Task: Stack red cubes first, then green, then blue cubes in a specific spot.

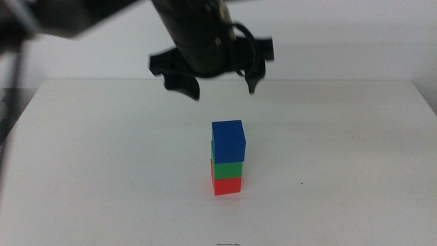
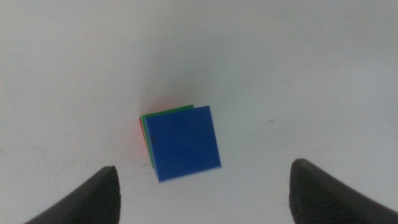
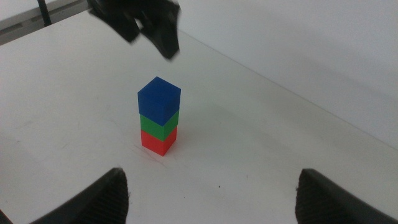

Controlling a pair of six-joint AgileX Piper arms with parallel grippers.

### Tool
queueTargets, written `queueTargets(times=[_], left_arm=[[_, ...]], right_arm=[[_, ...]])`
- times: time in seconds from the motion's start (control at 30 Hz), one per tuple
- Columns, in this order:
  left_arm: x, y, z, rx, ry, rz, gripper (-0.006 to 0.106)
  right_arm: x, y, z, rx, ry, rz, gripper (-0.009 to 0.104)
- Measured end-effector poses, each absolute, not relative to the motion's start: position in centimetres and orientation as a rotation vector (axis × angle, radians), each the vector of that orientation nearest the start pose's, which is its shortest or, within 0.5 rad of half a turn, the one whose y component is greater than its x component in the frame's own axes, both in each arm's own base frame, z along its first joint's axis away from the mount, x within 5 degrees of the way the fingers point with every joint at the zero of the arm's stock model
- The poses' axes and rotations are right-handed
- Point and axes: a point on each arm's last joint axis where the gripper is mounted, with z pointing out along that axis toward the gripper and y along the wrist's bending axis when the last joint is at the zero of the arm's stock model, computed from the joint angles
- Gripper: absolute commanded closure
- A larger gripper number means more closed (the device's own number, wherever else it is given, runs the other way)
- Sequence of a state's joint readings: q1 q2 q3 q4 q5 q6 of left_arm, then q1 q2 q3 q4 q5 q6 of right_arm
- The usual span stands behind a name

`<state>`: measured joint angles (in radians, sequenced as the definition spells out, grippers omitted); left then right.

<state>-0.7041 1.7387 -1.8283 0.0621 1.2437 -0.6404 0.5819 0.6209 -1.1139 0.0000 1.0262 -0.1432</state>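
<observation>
1. The red cube (image 1: pixel 227 185) sits on the white table (image 1: pixel 102 164) a little below the centre of the middle view, at the bottom of a three-cube stack.
2. The green cube (image 1: pixel 228 169) rests directly on the red one, with only a narrow band of it showing in the middle view.
3. The blue cube (image 1: pixel 228 141) tops the stack, turned slightly out of line with the two below it.
4. The left gripper (image 1: pixel 218 83) hangs in the upper centre of the middle view, above the stack and clear of it, its two dark jaws spread wide apart with nothing between them.
5. In the left wrist view the blue cube's top face (image 2: pixel 184 142) lies near the centre of the frame, with thin green and red edges peeking out at its left side.
6. The right gripper (image 3: pixel 208 199) is not visible in the middle view; in its own wrist view the jaws stand wide apart and empty at the bottom corners, with the stack near the frame's centre, well apart from them.
</observation>
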Motion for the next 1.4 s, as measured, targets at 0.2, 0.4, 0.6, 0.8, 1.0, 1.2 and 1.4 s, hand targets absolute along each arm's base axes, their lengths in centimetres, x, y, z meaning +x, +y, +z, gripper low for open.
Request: queueTargets(times=[0.2, 0.4, 0.6, 0.8, 1.0, 1.2, 1.4], left_arm=[[25.9, -20.8, 42.9, 0.183, 2.542, -0.376, 0.008], [23.9, -17.3, 46.4, 0.327, 2.396, -0.304, 0.008], [22.1, -11.3, 48.3, 0.361, 2.329, -0.308, 0.008], [17.4, -6.2, 48.9, 0.353, 2.254, -0.270, 0.008], [12.1, -3.5, 48.6, 0.274, 2.172, -0.230, 0.008], [8.8, -2.8, 48.9, 0.257, 2.071, -0.245, 0.008], [7.7, -2.7, 49.2, 0.255, 2.038, -0.258, 0.008]], right_arm=[[6.1, 4.0, 43.5, -0.719, 1.896, 0.278, 0.013], [6.1, 4.0, 43.5, -0.719, 1.896, 0.278, 0.013], [6.1, 4.0, 43.5, -0.719, 1.896, 0.278, 0.013], [6.1, 4.0, 43.5, -0.719, 1.896, 0.278, 0.013], [6.1, 4.0, 43.5, -0.719, 1.896, 0.278, 0.013], [6.1, 4.0, 43.5, -0.719, 1.896, 0.278, 0.013], [6.1, 4.0, 43.5, -0.719, 1.896, 0.278, 0.013]])
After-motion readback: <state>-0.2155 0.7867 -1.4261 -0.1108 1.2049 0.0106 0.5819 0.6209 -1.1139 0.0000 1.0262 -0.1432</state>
